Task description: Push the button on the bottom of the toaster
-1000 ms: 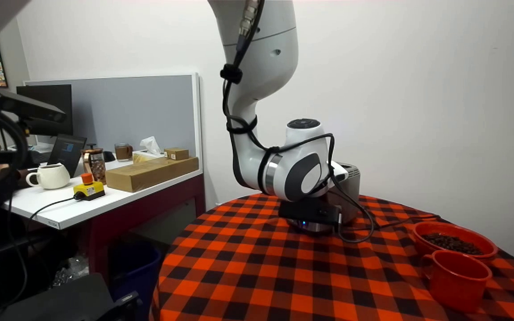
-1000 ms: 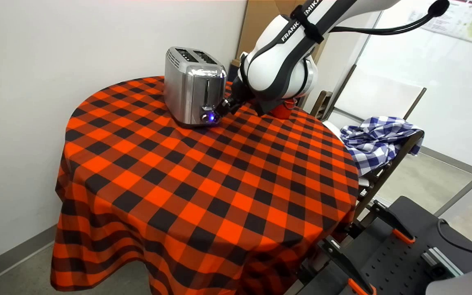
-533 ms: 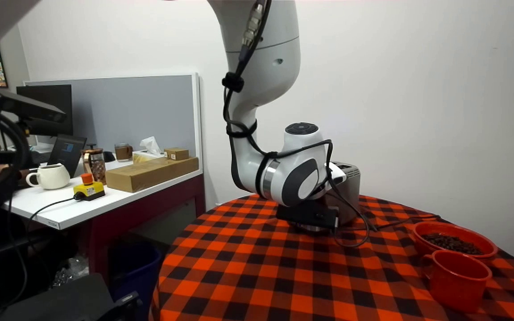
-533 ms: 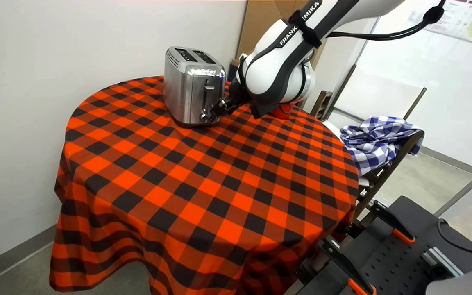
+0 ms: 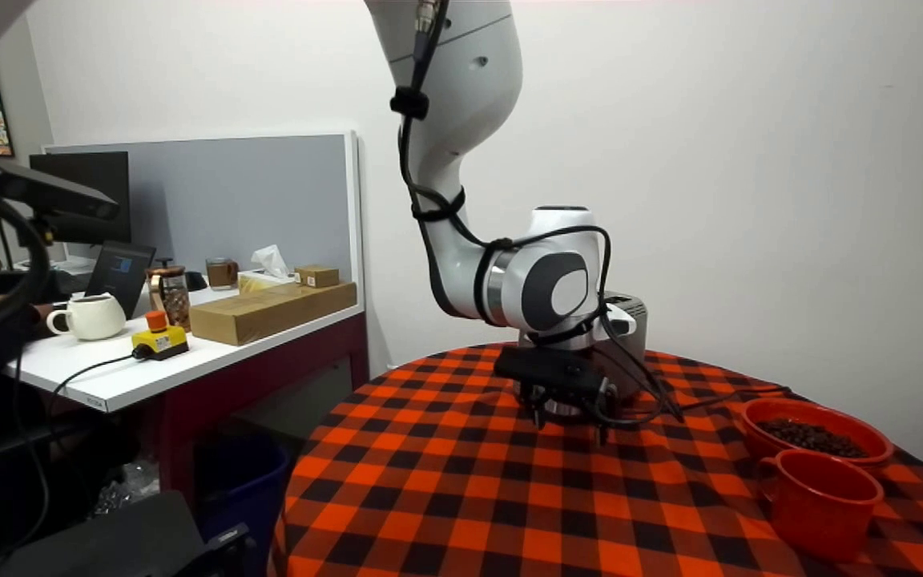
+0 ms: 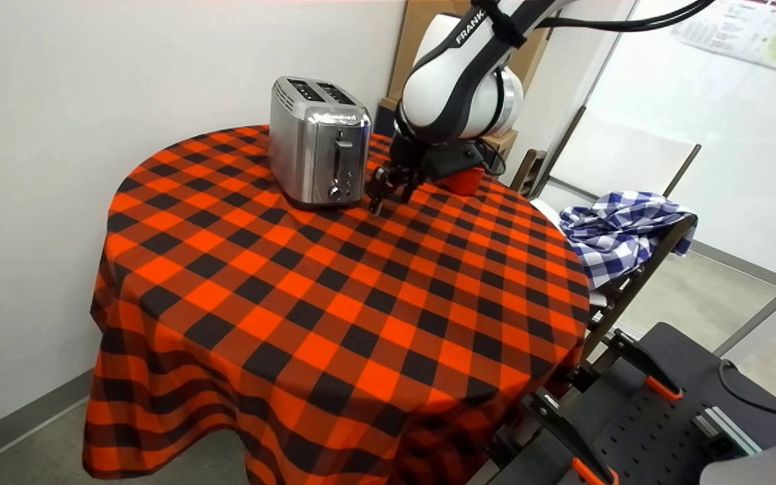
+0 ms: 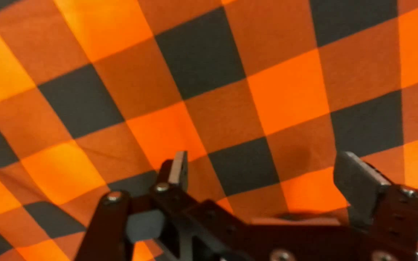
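The silver toaster stands upright at the back of the checkered table in an exterior view. Its front lever is up, and a round knob with small buttons above it sits low on the front. In an exterior view the arm hides most of the toaster. My gripper is apart from the toaster, beside its front, with fingers pointing down just above the cloth. It also shows in an exterior view. In the wrist view my gripper is open and empty over the cloth; no toaster shows there.
A red bowl of dark beans and a red mug stand near the table's edge. A red thing shows behind the gripper. A cable runs over the checkered cloth. The wall is close behind the toaster.
The toaster's lever was down with a blue light glowing low on the front; now it is up and the light is off. My gripper has backed away from the front and tilted downward.
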Available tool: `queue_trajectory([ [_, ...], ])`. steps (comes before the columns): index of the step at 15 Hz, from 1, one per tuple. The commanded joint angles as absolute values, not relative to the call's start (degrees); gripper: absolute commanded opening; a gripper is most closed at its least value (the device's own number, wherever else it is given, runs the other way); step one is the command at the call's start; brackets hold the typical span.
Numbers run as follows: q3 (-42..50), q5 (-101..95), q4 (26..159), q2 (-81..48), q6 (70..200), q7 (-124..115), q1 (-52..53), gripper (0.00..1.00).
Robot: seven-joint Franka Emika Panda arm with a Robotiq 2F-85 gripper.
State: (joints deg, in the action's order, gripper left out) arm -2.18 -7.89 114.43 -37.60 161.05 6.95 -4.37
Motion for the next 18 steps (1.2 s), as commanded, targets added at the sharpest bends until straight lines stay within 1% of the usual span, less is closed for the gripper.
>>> queue_trajectory([
  [1, -2.7, -4.6, 116.5, -31.0, 145.0, 7.0, -3.6, 1.0],
  [4, -4.5, -0.8, 119.9, -23.5, 132.1, 8.9, -4.3, 1.0],
  [8, -4.6, 2.7, 128.6, -10.3, 125.0, 8.6, -3.5, 1.0],
  [10, -4.4, 4.1, 134.3, -3.5, 125.4, 8.0, -2.7, 1.0],
  [13, -4.0, 5.4, 142.9, 6.2, 129.4, 6.6, -1.3, 1.0],
  [18, -3.4, 6.7, 152.9, 19.1, 133.3, 4.4, 0.6, 1.0],
])
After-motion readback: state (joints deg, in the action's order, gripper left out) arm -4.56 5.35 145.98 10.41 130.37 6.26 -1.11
